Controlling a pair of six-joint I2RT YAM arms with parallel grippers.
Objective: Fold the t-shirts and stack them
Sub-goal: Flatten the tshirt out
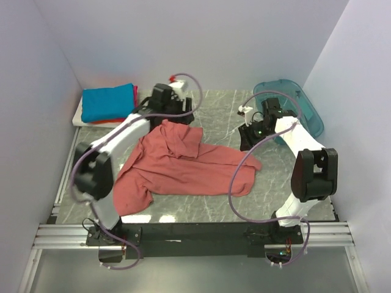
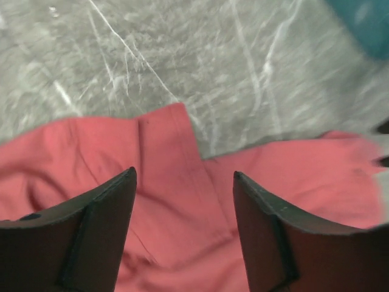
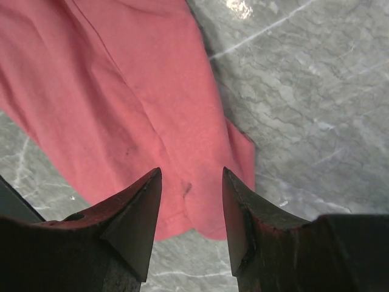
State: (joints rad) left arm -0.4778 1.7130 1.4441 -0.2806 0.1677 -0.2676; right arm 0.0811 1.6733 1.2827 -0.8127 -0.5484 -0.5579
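Note:
The salmon-pink t-shirt (image 1: 183, 165) lies crumpled and unfolded on the middle of the marble table. A stack of folded shirts stands at the far left: bright blue (image 1: 109, 101) on top, red (image 1: 110, 121) under it, white (image 1: 78, 116) at the bottom. My left gripper (image 1: 174, 116) hovers open over the pink shirt's far edge (image 2: 176, 182), holding nothing. My right gripper (image 1: 247, 137) hovers open over the shirt's right corner (image 3: 200, 182), holding nothing.
A translucent teal plastic bin (image 1: 299, 104) stands at the far right, behind the right arm. White walls close in the table on three sides. Bare marble (image 1: 220, 104) shows between the two grippers at the back.

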